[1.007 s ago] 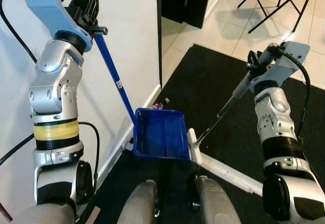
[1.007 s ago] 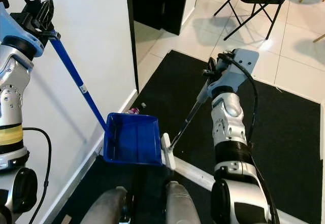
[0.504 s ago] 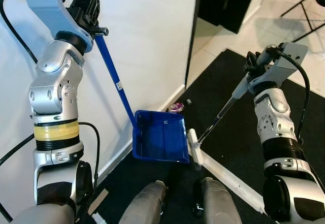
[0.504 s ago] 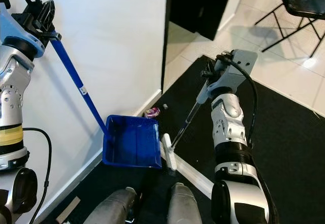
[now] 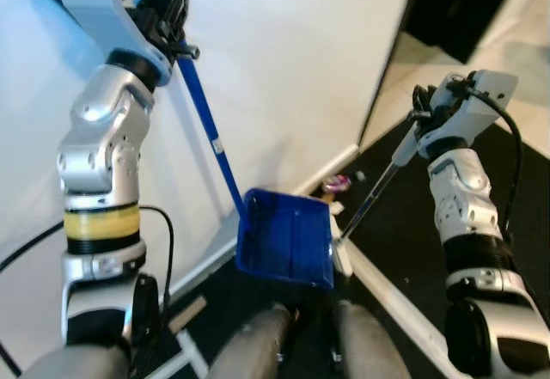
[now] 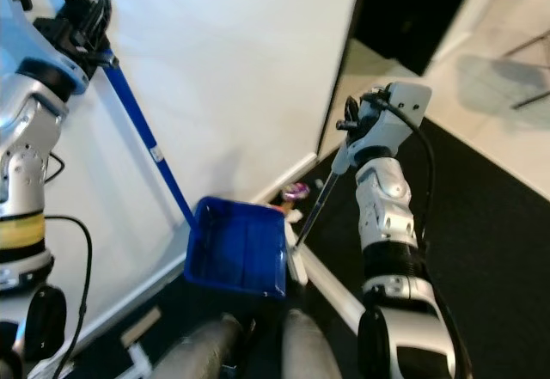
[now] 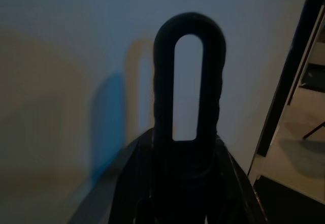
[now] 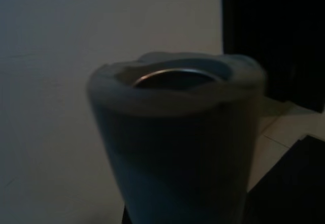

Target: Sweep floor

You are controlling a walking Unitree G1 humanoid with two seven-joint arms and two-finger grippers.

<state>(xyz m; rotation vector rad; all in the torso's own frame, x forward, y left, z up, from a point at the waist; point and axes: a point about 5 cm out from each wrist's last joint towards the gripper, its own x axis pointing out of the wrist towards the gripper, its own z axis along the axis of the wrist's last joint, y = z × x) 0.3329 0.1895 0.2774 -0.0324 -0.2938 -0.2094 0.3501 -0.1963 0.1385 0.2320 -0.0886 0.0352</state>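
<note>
Blue dustpan (image 5: 286, 237) on the floor, mouth toward litter (image 5: 335, 185) by the wall | left claw (image 5: 174, 28) clamped on its handle | right claw (image 5: 420, 114) gripping broom (image 5: 374, 200), head beside pan

We face a white wall (image 5: 284, 61) that ends at a dark doorway (image 5: 468, 5) on our right. A white baseboard (image 5: 322, 166) runs along the foot of the wall. A black mat (image 6: 490, 250) covers the floor before us, and pale tiles (image 6: 481, 95) lie beyond its far edge. A black cable (image 5: 163, 241) loops in front of the wall at our left.
</note>
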